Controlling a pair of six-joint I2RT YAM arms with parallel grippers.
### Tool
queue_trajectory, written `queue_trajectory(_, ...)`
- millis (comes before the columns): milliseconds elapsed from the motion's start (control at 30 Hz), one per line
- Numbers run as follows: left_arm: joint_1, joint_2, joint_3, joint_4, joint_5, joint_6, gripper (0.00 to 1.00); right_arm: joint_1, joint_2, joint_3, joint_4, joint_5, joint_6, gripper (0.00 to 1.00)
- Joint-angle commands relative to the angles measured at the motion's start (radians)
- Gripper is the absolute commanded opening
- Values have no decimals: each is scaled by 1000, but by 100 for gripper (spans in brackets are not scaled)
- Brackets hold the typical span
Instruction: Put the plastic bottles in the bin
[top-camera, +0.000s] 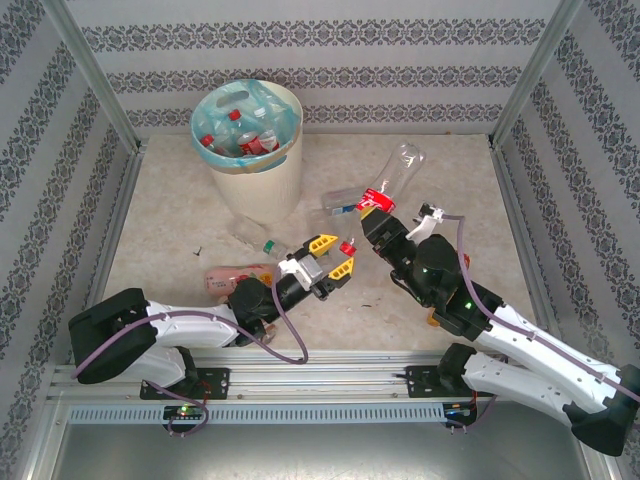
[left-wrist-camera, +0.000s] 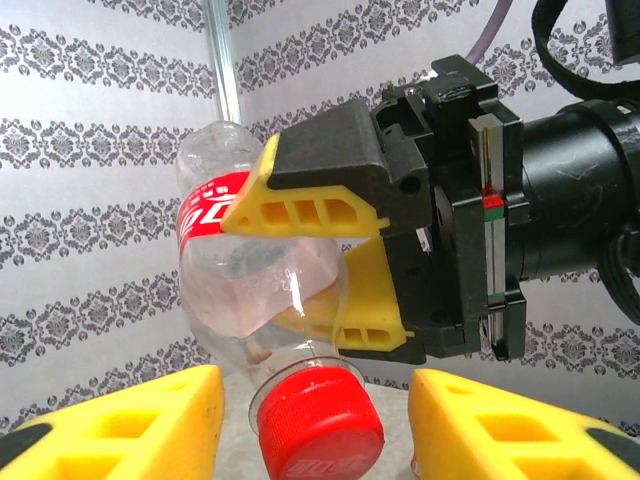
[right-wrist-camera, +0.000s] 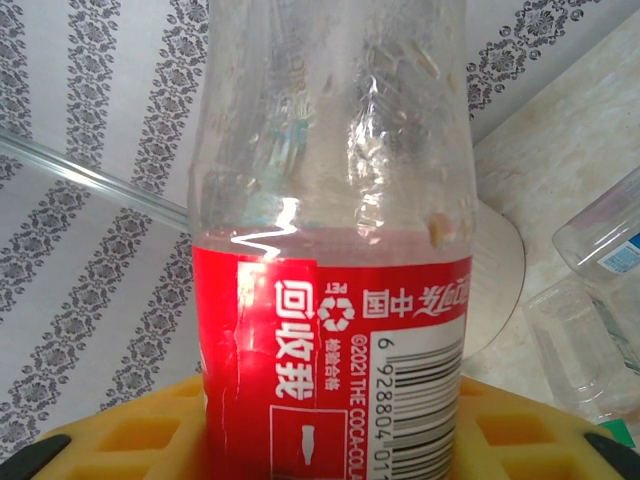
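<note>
My right gripper (top-camera: 380, 207) is shut on a clear plastic bottle with a red label (top-camera: 402, 168) and holds it tilted above the table. In the right wrist view the label (right-wrist-camera: 330, 340) sits between the yellow fingers (right-wrist-camera: 100, 445). The bottle's red cap (left-wrist-camera: 318, 425) points down toward my left gripper (top-camera: 335, 256). That gripper is open, with a gap on each side of the cap. The cream bin (top-camera: 250, 175) with its turquoise liner stands at the back left and has several bottles inside.
Clear bottles (top-camera: 338, 202) lie on the table right of the bin. A pink-labelled bottle (top-camera: 232, 276) lies beside my left arm, near a clear bottle with a green cap (top-camera: 268, 244). Metal posts and patterned walls close in the table.
</note>
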Motion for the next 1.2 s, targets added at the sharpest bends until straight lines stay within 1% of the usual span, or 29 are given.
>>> queue_trajectory(0,-11,13,33,78,-12,-1,51,4,-8,6,51,-7,19,41)
queue_trajectory(200,-13,39,51,78,-37,-11,52,7,1,9,63,-22,29,41)
queue_trajectory(300,-12,49,58,78,-60,-18,51,8,-3,6,65,-21,31,41)
queue_trajectory(367,-14,49,61,78,-67,-18,46,8,-8,4,62,-20,30,41)
queue_trajectory(500,-13,43,65,78,-74,-15,30,10,-16,-1,60,-15,30,41)
queue_trajectory(567,-14,39,64,78,-78,-17,27,10,-16,-2,63,-15,30,41)
queue_trajectory(667,-15,33,64,78,-88,-25,19,10,-18,0,63,-16,30,43)
queue_trajectory(700,-15,29,64,78,-91,-28,15,10,-18,1,63,-17,27,45)
queue_trajectory(767,-14,17,63,78,-100,-38,2,11,-19,7,56,-14,25,56)
queue_trajectory(800,-15,7,64,78,-111,-45,0,10,-18,13,45,-9,25,62)
queue_trajectory(967,-15,-69,67,74,-211,-68,0,11,-55,45,-28,37,10,97)
queue_trajectory(1000,-15,-97,70,58,-237,-63,0,11,-68,52,-49,51,3,98)
queue_trajectory(1033,-14,-135,80,15,-270,-61,0,10,-80,59,-73,62,-2,98)
queue_trajectory(1067,-15,-181,100,-64,-311,-65,0,11,-92,65,-92,74,-9,98)
queue_trajectory(1100,-13,-242,134,-197,-355,-70,0,11,-107,70,-110,82,-23,98)
queue_trajectory(1167,-1,-358,261,-563,-437,-82,0,11,-134,76,-139,102,-50,98)
